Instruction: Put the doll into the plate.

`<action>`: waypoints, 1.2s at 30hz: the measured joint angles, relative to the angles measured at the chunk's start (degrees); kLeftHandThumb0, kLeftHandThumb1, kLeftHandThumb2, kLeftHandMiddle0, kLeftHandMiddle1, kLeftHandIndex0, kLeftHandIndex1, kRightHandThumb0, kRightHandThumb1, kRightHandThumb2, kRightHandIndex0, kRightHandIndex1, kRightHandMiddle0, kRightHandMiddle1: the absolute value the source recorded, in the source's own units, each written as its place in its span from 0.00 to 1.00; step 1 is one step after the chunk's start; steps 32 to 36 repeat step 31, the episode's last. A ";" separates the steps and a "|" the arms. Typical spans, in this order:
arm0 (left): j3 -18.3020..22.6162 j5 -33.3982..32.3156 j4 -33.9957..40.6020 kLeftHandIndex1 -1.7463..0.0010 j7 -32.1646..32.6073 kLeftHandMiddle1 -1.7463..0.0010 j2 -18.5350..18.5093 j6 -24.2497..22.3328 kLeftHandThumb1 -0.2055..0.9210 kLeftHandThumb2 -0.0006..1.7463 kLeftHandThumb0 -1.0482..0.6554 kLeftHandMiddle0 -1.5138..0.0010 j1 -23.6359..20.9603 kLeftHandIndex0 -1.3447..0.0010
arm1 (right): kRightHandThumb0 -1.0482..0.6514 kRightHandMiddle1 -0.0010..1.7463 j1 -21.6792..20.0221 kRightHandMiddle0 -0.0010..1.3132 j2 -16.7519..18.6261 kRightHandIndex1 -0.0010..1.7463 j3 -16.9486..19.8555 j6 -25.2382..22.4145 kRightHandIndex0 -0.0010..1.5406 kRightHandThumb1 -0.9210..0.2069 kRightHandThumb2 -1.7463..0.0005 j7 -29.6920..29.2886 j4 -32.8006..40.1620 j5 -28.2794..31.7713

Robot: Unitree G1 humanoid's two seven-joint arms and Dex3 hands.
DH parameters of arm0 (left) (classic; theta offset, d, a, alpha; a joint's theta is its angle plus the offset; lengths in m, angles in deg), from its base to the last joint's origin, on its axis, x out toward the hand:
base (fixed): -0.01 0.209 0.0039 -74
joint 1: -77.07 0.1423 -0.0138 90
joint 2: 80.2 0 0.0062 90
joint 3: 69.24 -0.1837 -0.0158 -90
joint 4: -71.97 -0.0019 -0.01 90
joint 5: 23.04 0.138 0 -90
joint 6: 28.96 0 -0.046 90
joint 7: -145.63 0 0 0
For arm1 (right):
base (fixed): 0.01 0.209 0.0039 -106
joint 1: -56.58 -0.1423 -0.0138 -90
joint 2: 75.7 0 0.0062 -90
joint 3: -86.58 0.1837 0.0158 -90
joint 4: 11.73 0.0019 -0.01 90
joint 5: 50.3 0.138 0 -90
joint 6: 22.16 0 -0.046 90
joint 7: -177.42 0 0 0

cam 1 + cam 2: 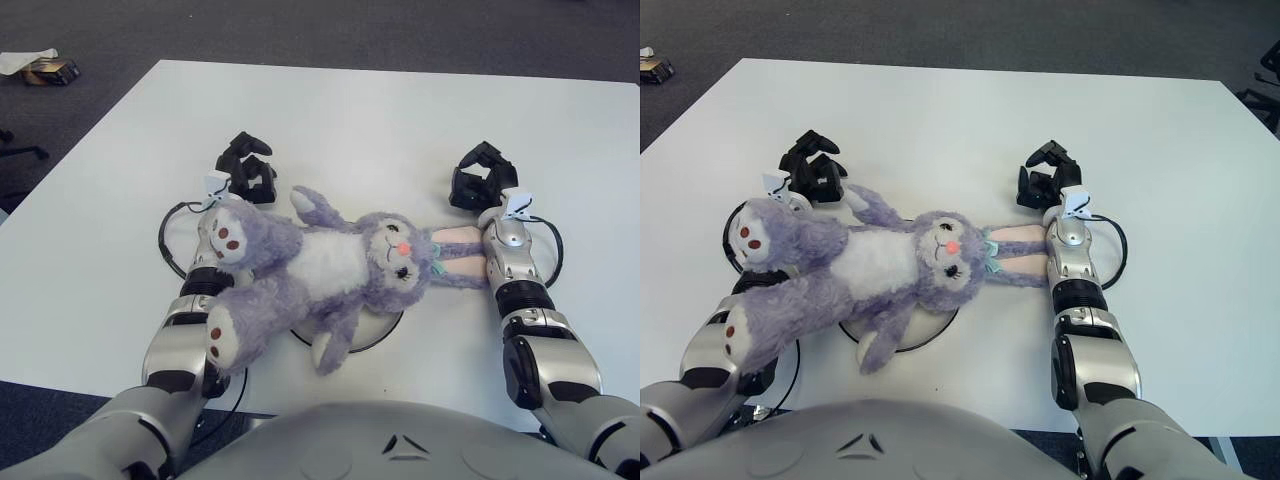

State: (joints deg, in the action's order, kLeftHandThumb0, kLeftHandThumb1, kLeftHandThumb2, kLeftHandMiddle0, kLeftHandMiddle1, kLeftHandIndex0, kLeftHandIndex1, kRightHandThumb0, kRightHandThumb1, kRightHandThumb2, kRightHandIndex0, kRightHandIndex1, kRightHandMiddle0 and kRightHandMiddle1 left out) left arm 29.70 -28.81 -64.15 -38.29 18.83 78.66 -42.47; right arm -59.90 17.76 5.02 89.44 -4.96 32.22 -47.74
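Observation:
A purple plush bunny doll [330,265] lies on its back across a white plate [384,334], which shows only as a dark-edged rim under its body. The doll's legs drape over my left forearm, and its pink-lined ears [458,255] reach my right wrist. My left hand [247,168] is on the table just beyond the doll's feet, fingers loosely curled and holding nothing. My right hand [482,178] is beyond the ears, fingers relaxed and empty.
The white table [360,120] stretches far ahead of both hands. Black cable loops [168,240] lie beside each wrist. A small box and paper [45,68] lie on the grey carpet at the far left, off the table.

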 measured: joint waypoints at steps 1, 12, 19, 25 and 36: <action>-0.01 -0.01 0.05 0.00 0.00 0.00 0.00 -0.03 0.35 0.85 0.61 0.61 0.01 0.56 | 0.33 1.00 -0.03 0.48 -0.01 1.00 -0.03 0.08 0.87 0.55 0.23 -0.06 -0.09 -0.04; -0.05 -0.03 0.54 0.00 -0.01 0.00 0.02 -0.34 0.35 0.85 0.61 0.60 0.33 0.56 | 0.33 1.00 -0.36 0.49 -0.13 1.00 -0.38 0.53 0.86 0.56 0.22 -0.36 -0.69 -0.69; -0.06 -0.09 0.85 0.00 -0.05 0.00 -0.04 -0.56 0.34 0.85 0.61 0.60 0.45 0.56 | 0.33 1.00 -0.66 0.49 -0.21 1.00 -0.76 0.99 0.86 0.56 0.22 -0.53 -1.30 -1.06; -0.10 -0.09 0.97 0.00 -0.05 0.00 -0.02 -0.62 0.34 0.85 0.61 0.60 0.53 0.56 | 0.33 1.00 -0.90 0.49 -0.30 1.00 -0.91 1.49 0.86 0.56 0.22 -0.53 -1.84 -1.16; -0.10 -0.09 1.03 0.00 -0.04 0.00 0.00 -0.71 0.33 0.86 0.61 0.60 0.56 0.55 | 0.32 1.00 -1.18 0.49 -0.34 1.00 -0.96 1.73 0.86 0.57 0.22 -0.60 -2.42 -1.24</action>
